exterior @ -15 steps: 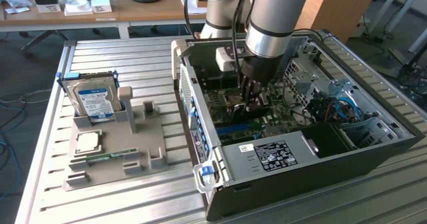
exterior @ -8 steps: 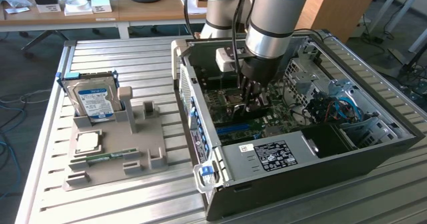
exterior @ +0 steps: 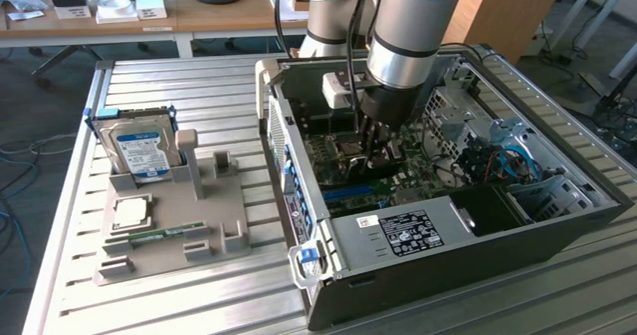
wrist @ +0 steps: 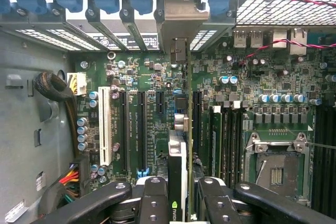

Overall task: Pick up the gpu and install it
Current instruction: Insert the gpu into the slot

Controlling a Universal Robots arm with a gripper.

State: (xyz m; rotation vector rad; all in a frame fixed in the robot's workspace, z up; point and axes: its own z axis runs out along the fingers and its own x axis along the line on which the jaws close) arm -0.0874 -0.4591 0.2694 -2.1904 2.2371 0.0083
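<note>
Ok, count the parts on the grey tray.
3: a drive upright at the tray's far end, a CPU flat mid-tray, a memory stick nearer the camera. The gpu is in the gripper, inside the case. Nothing seems hidden.

Your arm (exterior: 408, 22): silver-grey tube, pale blue cap at the joint, black ring band | wrist: white box, black cables running down beside it | your gripper (exterior: 377, 145): black, slim | wrist view: black linkage bars on the gripper (wrist: 184, 203), shiny round pivot screws.
</note>
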